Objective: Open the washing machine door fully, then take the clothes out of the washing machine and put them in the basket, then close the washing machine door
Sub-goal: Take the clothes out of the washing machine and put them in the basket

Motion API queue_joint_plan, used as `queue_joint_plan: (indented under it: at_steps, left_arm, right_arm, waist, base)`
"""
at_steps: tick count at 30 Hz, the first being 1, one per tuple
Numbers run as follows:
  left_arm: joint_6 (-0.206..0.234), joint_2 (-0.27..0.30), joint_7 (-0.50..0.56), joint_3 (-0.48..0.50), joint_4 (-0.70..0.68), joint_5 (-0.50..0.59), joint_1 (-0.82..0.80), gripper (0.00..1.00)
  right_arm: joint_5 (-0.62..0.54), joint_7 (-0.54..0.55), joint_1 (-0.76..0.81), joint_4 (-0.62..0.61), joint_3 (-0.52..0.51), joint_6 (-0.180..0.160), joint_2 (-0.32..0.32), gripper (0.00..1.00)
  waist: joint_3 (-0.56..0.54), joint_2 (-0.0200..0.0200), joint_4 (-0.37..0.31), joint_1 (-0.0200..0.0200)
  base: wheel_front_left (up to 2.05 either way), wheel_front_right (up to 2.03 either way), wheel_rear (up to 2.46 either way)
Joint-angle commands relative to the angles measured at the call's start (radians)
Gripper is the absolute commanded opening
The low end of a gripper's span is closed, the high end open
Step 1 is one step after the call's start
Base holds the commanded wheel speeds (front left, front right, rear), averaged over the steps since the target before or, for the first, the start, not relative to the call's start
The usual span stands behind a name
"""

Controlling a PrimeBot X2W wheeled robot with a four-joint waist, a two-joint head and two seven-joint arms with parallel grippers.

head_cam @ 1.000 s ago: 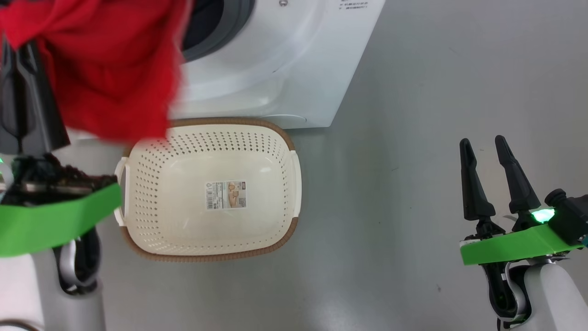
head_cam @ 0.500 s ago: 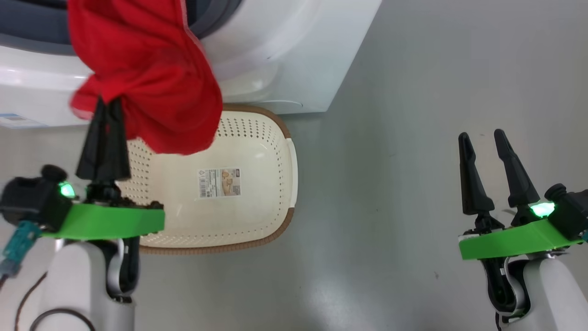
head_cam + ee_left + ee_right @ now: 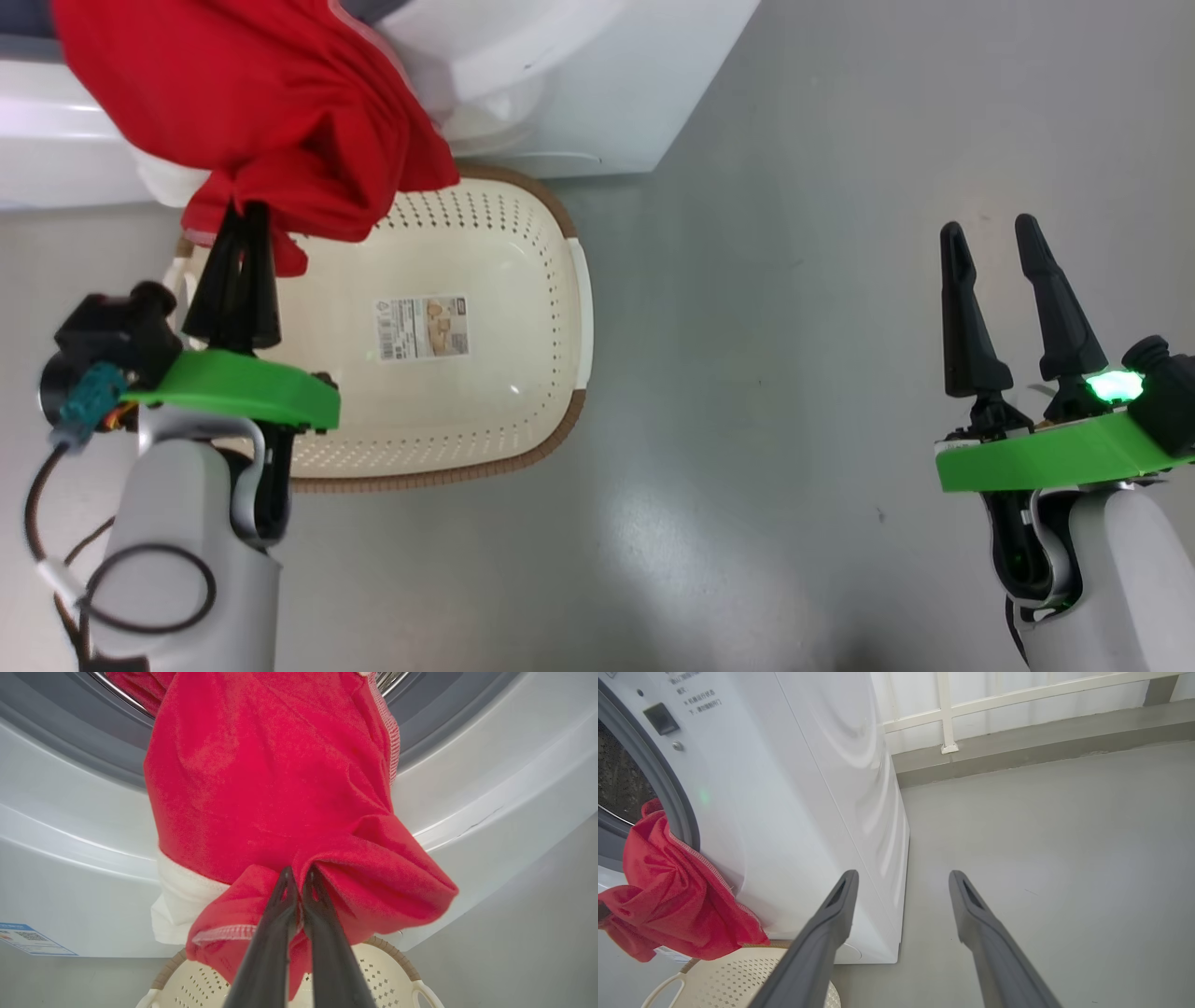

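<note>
Two grippers, two very different jobs. Left gripper [image 3: 246,213] has its jaws pinched shut on a fold of the red clothes [image 3: 252,103]. The clothes trail out of the washer [image 3: 607,84] mouth and down over its white front. Seen from the left wrist, the upper part of the cloth lies across the grey gasket [image 3: 56,728] and runs back into the drum opening, and a white panel shows at the cloth's lower left edge. The bunched lower end hangs over the basket [image 3: 523,280], at the corner nearest the washer; whether it touches the rim I can't tell. The basket sits on the grey floor [image 3: 840,233], tight against the washer's foot, with a sticker [image 3: 422,327] on its bottom. Right gripper [image 3: 990,226] hangs well off to the right above bare floor, jaws spread wide and empty.
</note>
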Motion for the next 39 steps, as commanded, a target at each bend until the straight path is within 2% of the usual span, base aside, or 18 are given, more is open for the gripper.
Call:
queue_joint_plan:
  at_steps: [1,12,15,17,19,20,28,34,39]
  left_arm:
    - [-0.005,0.02,-0.005,0.033,0.019,0.02,-0.018,0.0]
    - [-0.005,0.03,-0.005,0.041,0.206,0.07,-0.136,0.0]
    - [-0.005,0.033,-0.005,0.045,0.232,0.081,-0.157,0.27]
    - [-0.006,0.034,-0.005,0.043,0.244,0.086,-0.165,0.54]
    - [-0.006,0.034,-0.005,0.042,0.253,0.089,-0.171,0.89]
    - [-0.006,0.034,-0.005,0.041,0.255,0.09,-0.173,1.0]
    - [-0.006,0.03,-0.005,0.028,0.237,0.08,-0.142,1.0]
    - [-0.006,0.028,-0.005,0.003,0.176,0.079,-0.089,1.0]
    - [-0.006,0.025,-0.005,0.022,0.096,0.065,-0.034,1.0]
  right_arm:
    - [0.0,-0.006,-0.008,-0.027,0.022,0.007,0.002,1.0]
    - [0.019,-0.006,-0.027,-0.026,0.037,0.007,0.003,1.0]
    - [0.022,-0.006,-0.03,-0.026,0.04,0.007,0.003,1.0]
    - [0.023,-0.006,-0.031,-0.026,0.039,0.007,0.003,1.0]
    - [0.022,-0.006,-0.031,-0.025,0.038,0.007,0.003,1.0]
    - [0.021,-0.006,-0.03,-0.024,0.037,0.007,0.003,1.0]
    - [0.013,-0.006,-0.022,-0.021,0.036,0.007,0.003,1.0]
    - [0.005,-0.006,-0.016,-0.019,0.035,0.007,0.003,1.0]
    - [-0.001,-0.006,-0.009,-0.019,0.031,0.007,0.003,1.0]
  waist:
    - [0.029,0.0,-0.008,0.0]
    - [0.066,0.0,-0.028,0.0]
    - [0.069,0.0,-0.033,0.0]
    - [0.07,0.0,-0.033,0.0]
    - [0.07,0.0,-0.033,0.0]
    - [0.068,0.0,-0.032,0.0]
    - [0.049,0.0,-0.017,0.0]
    - [0.035,0.0,-0.003,0.0]
    - [0.025,0.0,0.009,0.0]
  base:
    - [0.0,0.0,0.0]
    - [0.0,0.0,0.0]
    - [0.0,0.0,0.0]
    - [0.0,0.0,0.0]
    - [0.0,0.0,0.0]
    - [0.0,0.0,0.0]
    - [0.0,0.0,0.0]
    - [0.0,0.0,0.0]
    - [0.0,0.0,0.0]
